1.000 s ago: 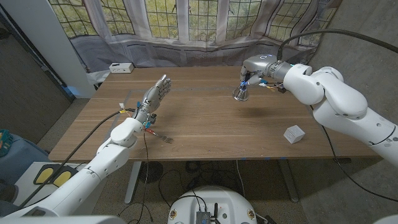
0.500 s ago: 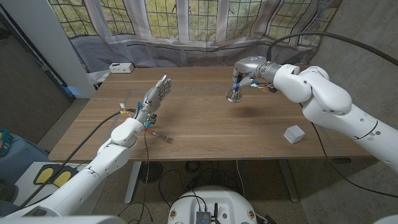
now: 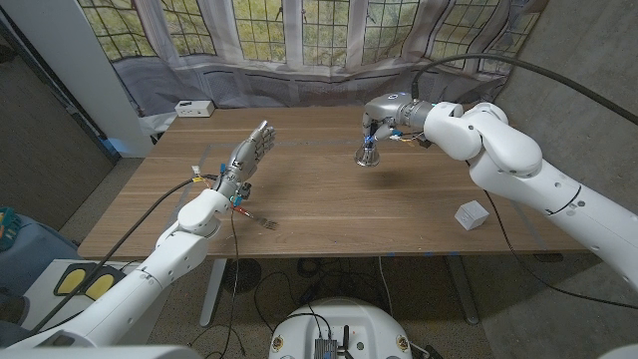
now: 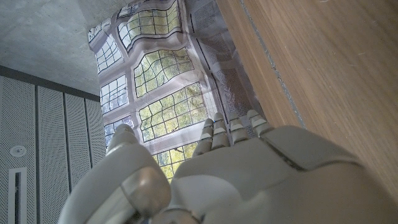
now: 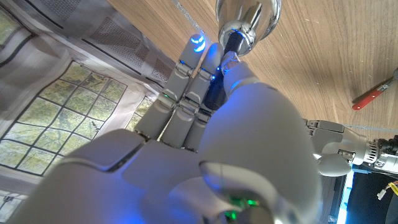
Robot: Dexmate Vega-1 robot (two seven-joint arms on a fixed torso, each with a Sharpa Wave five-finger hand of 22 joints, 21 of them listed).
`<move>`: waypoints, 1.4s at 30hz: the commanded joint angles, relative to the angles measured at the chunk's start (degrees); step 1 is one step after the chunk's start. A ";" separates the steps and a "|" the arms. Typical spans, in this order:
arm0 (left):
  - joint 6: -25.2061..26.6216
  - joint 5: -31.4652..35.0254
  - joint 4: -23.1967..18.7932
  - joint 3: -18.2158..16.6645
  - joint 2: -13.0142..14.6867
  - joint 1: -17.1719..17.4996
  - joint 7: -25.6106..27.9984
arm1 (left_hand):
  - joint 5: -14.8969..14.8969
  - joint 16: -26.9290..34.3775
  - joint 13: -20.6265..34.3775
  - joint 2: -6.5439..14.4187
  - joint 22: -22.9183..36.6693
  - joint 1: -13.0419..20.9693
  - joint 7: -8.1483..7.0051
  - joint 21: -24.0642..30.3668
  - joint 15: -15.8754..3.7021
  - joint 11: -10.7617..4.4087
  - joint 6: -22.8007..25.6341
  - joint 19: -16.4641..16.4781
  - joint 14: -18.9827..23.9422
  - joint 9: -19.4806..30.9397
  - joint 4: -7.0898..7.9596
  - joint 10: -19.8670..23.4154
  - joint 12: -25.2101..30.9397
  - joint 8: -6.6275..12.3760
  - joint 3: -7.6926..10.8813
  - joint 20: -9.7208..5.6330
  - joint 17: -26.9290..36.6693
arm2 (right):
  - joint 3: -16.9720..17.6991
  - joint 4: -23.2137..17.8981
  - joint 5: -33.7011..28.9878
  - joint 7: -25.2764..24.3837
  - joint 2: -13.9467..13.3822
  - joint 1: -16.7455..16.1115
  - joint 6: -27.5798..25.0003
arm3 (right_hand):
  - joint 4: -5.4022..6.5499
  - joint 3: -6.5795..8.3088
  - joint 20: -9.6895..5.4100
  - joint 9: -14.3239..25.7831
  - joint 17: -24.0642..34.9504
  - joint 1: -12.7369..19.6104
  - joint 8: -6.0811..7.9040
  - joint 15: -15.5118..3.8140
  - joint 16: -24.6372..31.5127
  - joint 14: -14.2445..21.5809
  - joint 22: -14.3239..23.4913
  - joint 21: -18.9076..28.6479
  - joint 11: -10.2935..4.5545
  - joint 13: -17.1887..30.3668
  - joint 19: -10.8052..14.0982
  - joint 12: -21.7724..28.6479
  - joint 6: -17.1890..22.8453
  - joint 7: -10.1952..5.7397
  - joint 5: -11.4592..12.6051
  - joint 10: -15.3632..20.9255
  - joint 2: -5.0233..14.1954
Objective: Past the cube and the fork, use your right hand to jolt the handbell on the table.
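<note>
The right hand (image 3: pixel 384 113) holds the handbell (image 3: pixel 367 152) by its handle, above the far middle part of the wooden table (image 3: pixel 329 214). The fingers are closed around the dark handle, and in the right wrist view the shiny bell (image 5: pixel 247 15) hangs in front of the fingertips (image 5: pixel 198 43), with its mouth toward the wood. Compared with one second ago, the right hand and the bell have moved toward the robot's left, further from the right edge of the table; the bell's shadow on the wood has moved with it. The bell does not touch the table but hangs clear over it. The left hand (image 3: pixel 246 160) stays where it was, at the left part of the table, with its fingers straight and apart and holding nothing. The fork (image 3: pixel 261 220) with a red handle lies near the front edge, just beside the left wrist, and has not moved. The white cube (image 3: pixel 472 214) lies near the front right edge, well apart from the bell, also unchanged. A small white box (image 3: pixel 193 108) sits at the far left corner.
</note>
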 commanded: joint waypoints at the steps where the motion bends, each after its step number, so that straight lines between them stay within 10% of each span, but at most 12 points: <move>1: -0.49 0.01 0.19 -0.05 -0.21 0.12 -0.01 | -0.18 0.07 0.23 0.38 0.20 -0.30 -0.06 -0.12 0.11 -0.07 0.31 -0.46 0.05 0.18 -0.13 0.72 0.26 0.36 0.11 0.42 0.08 | -3.61 3.50 -3.15 1.90 3.04 3.31 2.19 | -0.06 0.39 -0.89 0.30 0.21 -0.16 -0.04 -0.04 -0.23 0.20 0.00 0.45 1.83 1.60 -0.20 0.36 0.15 0.31 0.47 2.55 0.47; 42: -0.45 -0.70 1.17 0.03 -0.65 -0.40 -0.57 | -0.19 0.03 0.22 0.48 0.20 -0.27 0.00 -0.10 0.09 -0.20 0.33 -0.48 0.05 0.18 -0.26 0.62 0.16 0.27 0.25 0.58 0.08 | -9.94 13.60 -6.89 4.04 8.79 7.82 2.42 | -0.07 0.47 -0.82 0.32 0.12 -0.30 -0.16 -0.05 -0.44 0.24 -0.05 1.19 1.94 1.78 -0.47 0.05 -0.03 0.30 0.38 2.65 0.49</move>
